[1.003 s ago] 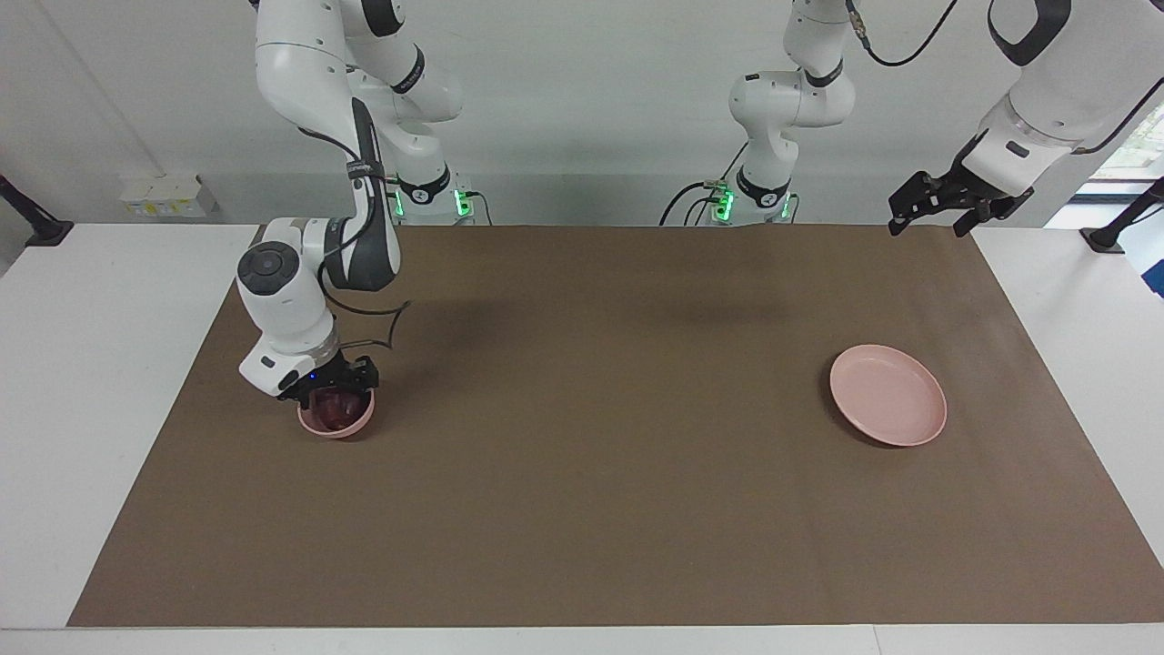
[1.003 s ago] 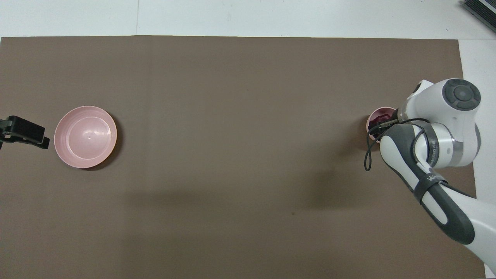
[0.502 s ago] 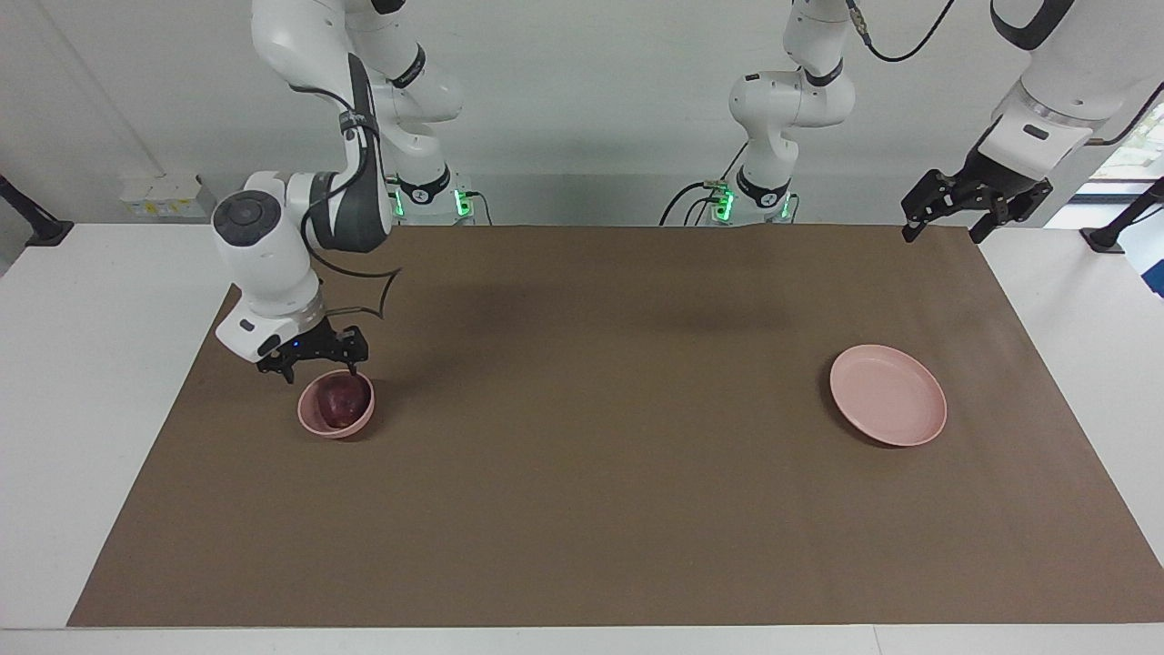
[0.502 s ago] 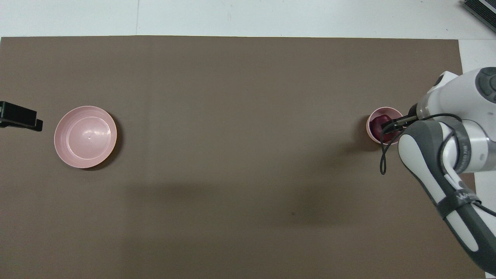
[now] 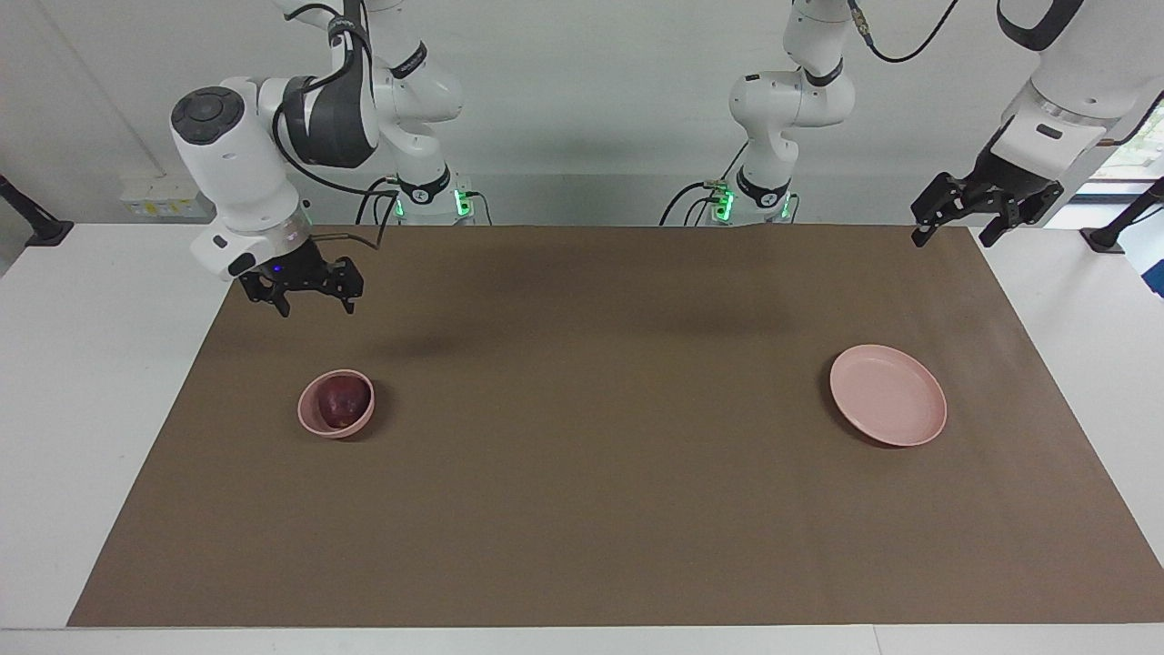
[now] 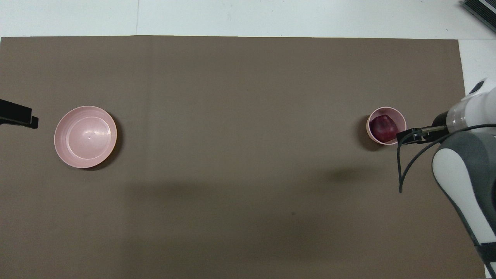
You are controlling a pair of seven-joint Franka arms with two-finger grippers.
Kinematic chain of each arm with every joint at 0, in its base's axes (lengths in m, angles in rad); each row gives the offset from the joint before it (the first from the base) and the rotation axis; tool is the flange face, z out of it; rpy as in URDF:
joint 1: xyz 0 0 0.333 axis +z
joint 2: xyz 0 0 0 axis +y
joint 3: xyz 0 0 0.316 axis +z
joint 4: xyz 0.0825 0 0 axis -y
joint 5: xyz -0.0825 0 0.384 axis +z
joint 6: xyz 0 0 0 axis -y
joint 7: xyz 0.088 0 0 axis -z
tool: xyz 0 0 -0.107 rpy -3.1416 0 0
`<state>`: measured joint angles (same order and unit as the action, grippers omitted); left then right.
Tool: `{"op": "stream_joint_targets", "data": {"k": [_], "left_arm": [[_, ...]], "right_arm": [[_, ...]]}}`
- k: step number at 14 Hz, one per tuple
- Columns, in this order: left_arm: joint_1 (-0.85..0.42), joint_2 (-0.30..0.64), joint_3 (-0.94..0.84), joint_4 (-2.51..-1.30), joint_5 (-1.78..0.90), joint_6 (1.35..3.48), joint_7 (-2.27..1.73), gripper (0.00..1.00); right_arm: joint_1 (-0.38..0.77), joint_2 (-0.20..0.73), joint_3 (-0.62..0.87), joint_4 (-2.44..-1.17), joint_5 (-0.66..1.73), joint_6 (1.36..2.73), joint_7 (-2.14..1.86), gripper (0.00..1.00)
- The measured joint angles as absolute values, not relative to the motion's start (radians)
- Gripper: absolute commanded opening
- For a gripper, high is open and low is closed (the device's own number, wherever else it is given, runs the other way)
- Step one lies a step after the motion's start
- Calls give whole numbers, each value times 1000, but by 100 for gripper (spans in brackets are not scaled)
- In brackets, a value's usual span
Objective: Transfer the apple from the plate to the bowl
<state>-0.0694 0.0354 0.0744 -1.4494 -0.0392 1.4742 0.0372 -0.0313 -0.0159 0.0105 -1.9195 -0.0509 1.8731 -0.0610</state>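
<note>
Facing view findings: the apple (image 5: 341,398) is seated inside the bowl (image 5: 336,405), which stands on the brown mat (image 5: 582,509) toward the right arm's end of the surface (image 5: 82,382). The fruit fills most of the bowl's inside, and its dark red skin is seen above the rim. The right gripper (image 5: 314,307) is raised in the air over the mat, with a clear gap between it and the bowl; its jaws are spread wide and nothing is held in them. The plate (image 5: 888,395) is found bare on the mat toward the left arm's end, well apart from the bowl. The left gripper (image 5: 953,232) is suspended high over the mat, at that same end; its jaws are likewise spread apart and nothing is carried.

Overhead view findings: the apple (image 6: 383,129) is confirmed within the bowl (image 6: 386,125), slightly off centre. The plate (image 6: 85,136) is seen with only its concentric inner ring. Of the left gripper (image 6: 17,118) only a dark tip is shown at the frame's edge.
</note>
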Motion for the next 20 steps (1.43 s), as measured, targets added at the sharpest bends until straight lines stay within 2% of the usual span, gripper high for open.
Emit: {"op": "stream_joint_targets", "data": {"k": [5,9,16,20], "left_arm": [[-69,35,74,-1450,-39,1474,37,100],[-69,35,74,-1450,-39,1474,37,100],[-69,35,74,-1450,-39,1474,37,100],[-69,35,74,-1450,-39,1474,37,100]], "right_arm": [[57,-41,18,-1937,-41,1873,104,100],[69,-90,19,-1926,-12,1867,134,100],[56,-128,-2,-1681,13,1558,135,100],[46,-129,-22,-1592,12,1506,135,100]]}}
